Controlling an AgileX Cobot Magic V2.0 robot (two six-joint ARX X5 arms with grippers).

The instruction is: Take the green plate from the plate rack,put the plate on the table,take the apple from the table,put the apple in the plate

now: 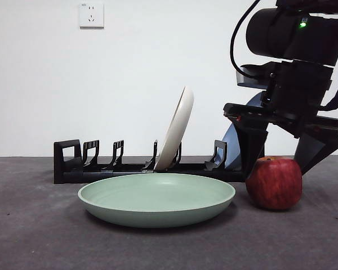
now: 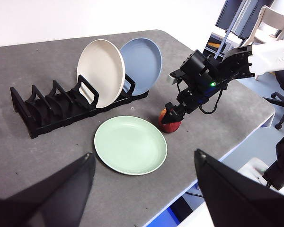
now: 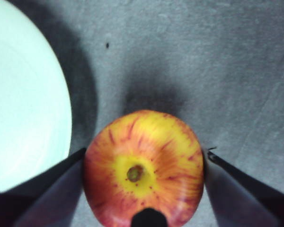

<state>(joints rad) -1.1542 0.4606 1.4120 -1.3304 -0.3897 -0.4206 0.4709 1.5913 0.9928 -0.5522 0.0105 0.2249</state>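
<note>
So the green plate (image 1: 156,199) is lying flat on the bench (image 1: 34,236), right in front of the plate rack (image 1: 101,166) and off it entirely. The rack holds a cream-white plate (image 1: 177,126) and a blue plate (image 2: 142,61), both leaning in their slots. The apple (image 1: 274,183) sits on the bench just beside the green plate, toward the bench edge nearest the right arm. The right gripper (image 3: 144,163) is down around the apple, jaws spread with one on each side, right up against its skin. The left gripper (image 2: 144,177) hangs wide open above the bench, holding nothing.
</note>
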